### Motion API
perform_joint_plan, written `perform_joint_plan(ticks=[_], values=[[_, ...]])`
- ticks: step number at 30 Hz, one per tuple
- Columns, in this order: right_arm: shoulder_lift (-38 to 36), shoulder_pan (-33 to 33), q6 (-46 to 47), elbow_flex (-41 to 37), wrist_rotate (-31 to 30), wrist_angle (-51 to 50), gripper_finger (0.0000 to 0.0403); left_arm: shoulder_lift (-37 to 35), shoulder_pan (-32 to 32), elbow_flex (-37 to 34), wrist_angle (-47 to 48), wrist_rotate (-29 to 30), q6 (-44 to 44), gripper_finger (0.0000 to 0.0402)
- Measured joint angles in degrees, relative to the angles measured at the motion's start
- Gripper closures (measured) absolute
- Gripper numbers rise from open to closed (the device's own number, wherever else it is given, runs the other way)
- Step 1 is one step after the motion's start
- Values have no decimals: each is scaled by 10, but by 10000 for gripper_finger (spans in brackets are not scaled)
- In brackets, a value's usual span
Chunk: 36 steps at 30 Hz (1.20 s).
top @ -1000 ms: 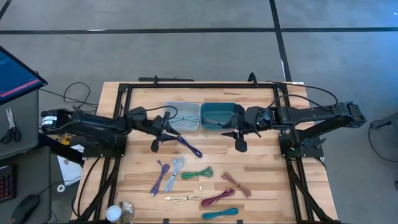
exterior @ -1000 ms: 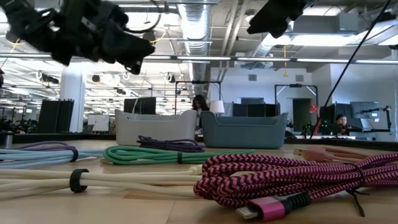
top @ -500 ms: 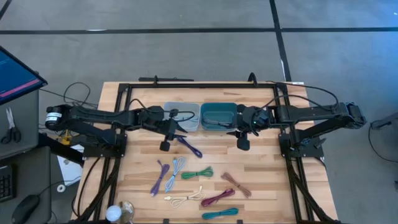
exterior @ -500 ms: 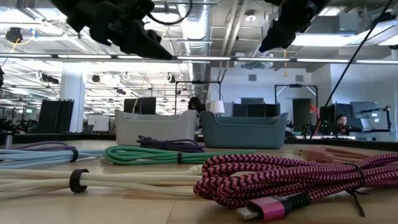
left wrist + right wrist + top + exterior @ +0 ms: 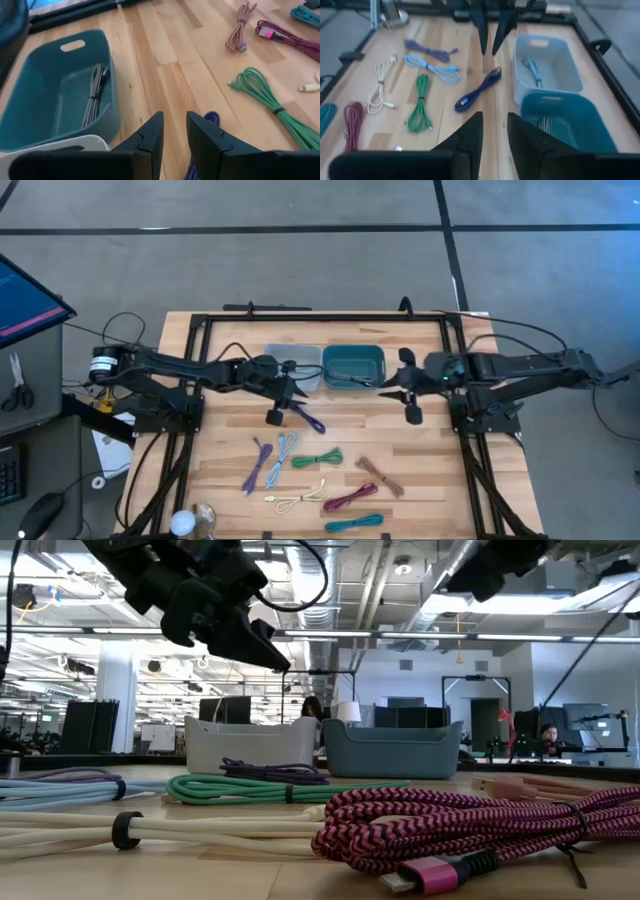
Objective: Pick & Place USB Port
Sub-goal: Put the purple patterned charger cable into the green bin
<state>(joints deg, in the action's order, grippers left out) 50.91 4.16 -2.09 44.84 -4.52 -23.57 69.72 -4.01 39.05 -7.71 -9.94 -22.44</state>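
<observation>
Hovering over bare wood in front of the bins, my left gripper hangs just beside the grey bin, fingers slightly parted and empty. That bin holds a light blue cable; the teal bin holds a grey cable. The dark purple USB cable lies on the table just ahead of my fingertips. My right gripper waits, parted, past the teal bin.

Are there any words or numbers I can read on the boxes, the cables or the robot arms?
None can be read.
Grey bin: no label shows.
Teal bin: no label shows.
Cables, such as the green cable: no print visible.
Blue screen at the table's left: marks too small to read.
</observation>
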Motion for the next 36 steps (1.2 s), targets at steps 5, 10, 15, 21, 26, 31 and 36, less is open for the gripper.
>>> perform_joint_plan(ticks=[5,10,15,21,26,31,36], values=[[-85,-1,0,-97,0,109,328,26,0,0,-14,5,-21,318],[-159,-1,2,-179,0,196,328,54,0,10,-17,5,-22,317],[-206,-1,6,-232,-2,241,328,82,0,27,-18,5,-22,282],[-233,-1,6,-278,-4,294,328,121,13,31,-17,5,-11,215],[-238,-2,7,-286,-15,299,328,148,39,31,-10,4,-11,195],[-238,-2,8,-286,-18,302,328,174,52,31,-9,4,3,203],[-238,-2,21,-286,-18,301,328,200,48,31,-10,12,23,214]])
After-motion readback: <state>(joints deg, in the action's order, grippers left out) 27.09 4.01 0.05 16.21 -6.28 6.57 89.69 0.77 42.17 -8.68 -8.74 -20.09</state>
